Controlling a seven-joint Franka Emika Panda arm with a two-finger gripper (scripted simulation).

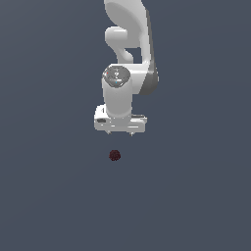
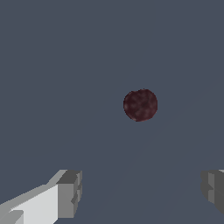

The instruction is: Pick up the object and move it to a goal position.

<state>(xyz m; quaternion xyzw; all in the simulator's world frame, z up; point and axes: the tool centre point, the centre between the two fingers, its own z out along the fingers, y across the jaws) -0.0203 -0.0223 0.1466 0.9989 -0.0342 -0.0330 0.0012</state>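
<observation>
The object (image 1: 114,156), a small dark red, bumpy, berry-like lump, lies alone on the plain grey bench (image 1: 49,196), below the hand (image 1: 120,133) in the exterior view and apart from it, touching neither finger. In the wrist view the object (image 2: 140,105) sits ahead of the fingertips (image 2: 70,192) and between their lines, about midway. The hand (image 2: 142,190) is released, its fingers spread wide with nothing between them.
</observation>
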